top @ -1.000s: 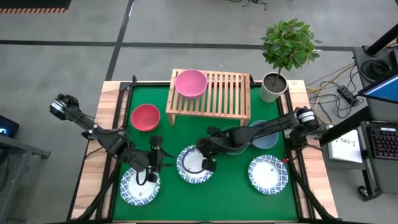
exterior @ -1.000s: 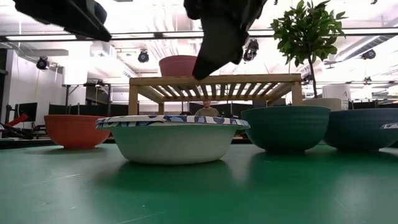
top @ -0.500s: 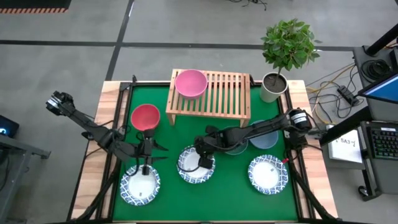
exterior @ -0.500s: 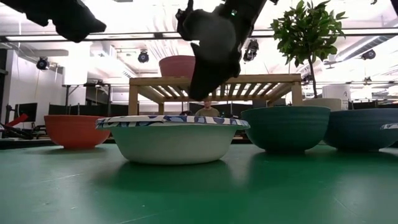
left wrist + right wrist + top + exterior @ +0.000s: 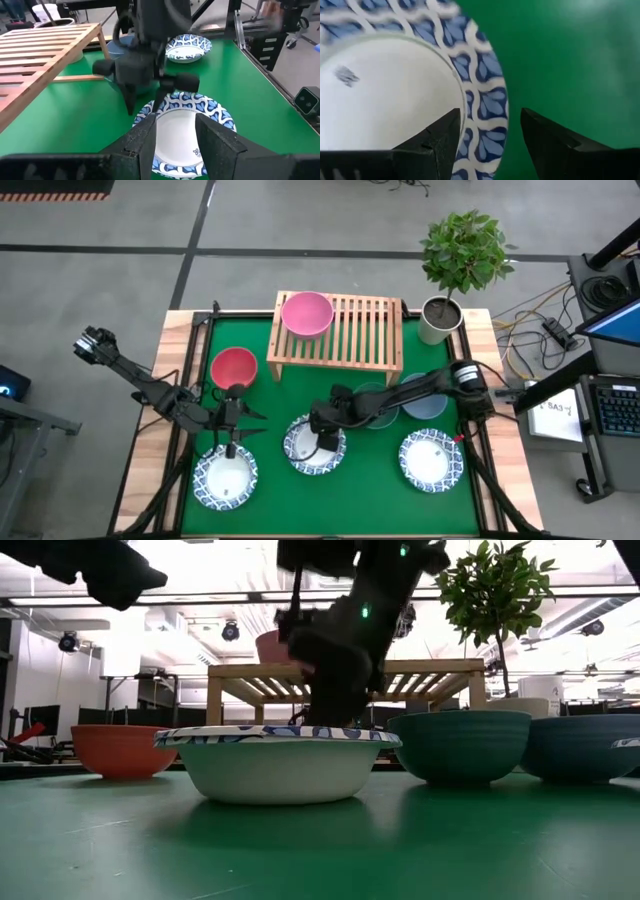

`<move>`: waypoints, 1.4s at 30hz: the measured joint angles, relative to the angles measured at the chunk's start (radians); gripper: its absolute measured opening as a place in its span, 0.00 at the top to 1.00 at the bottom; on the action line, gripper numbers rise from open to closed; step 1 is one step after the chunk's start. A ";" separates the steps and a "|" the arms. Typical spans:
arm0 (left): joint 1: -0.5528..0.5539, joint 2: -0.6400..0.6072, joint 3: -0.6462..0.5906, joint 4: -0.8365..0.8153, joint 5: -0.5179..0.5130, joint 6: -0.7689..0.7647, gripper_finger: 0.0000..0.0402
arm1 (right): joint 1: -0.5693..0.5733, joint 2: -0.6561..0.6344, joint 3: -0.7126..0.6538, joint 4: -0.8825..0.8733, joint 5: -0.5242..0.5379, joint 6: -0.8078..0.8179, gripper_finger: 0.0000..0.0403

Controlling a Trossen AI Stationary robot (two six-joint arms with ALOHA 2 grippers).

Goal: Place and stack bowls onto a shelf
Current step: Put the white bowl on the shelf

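Note:
A pink bowl sits on the left end of the light-wood shelf. On the green table a red bowl, a teal bowl and a blue bowl rest on their bases. So do three white bowls with blue patterned rims: left, middle and right. My right gripper is open, low over the middle white bowl. One finger stands inside its rim and one outside, over the table. My left gripper is open and holds nothing, above the far edge of the left white bowl.
A potted plant in a grey pot stands at the far right corner beside the shelf. The shelf's middle and right slats are bare. Wooden table borders run along the left and right sides.
My right gripper has come down from above the table, tips now behind the middle white bowl's rim, shifting slightly toward the table's left edge. My left gripper has drawn back from over the left white bowl toward the far edge. No bowl has moved.

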 joint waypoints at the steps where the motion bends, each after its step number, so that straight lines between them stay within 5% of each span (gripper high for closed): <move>1: 0.000 0.002 0.001 0.001 0.000 0.000 0.70 | 0.000 0.011 0.000 -0.001 0.002 0.000 0.51; 8: 0.000 0.006 0.003 0.007 -0.009 0.018 0.70 | 0.000 0.045 0.000 0.006 -0.002 0.001 0.54; 18: 0.001 0.006 0.003 0.040 -0.016 0.055 0.70 | -0.002 0.035 0.002 0.022 -0.079 0.020 0.91; 22: 0.001 0.006 0.003 0.058 -0.016 0.071 0.70 | -0.002 0.005 0.000 0.021 -0.115 0.036 0.96; 32: 0.001 0.003 0.003 0.152 -0.017 0.137 0.70 | -0.029 -0.288 -0.001 -0.043 -0.203 0.027 0.97; 42: 0.001 -0.001 0.009 0.154 -0.017 0.138 0.70 | -0.238 -0.624 -0.001 -0.262 -0.157 0.122 0.97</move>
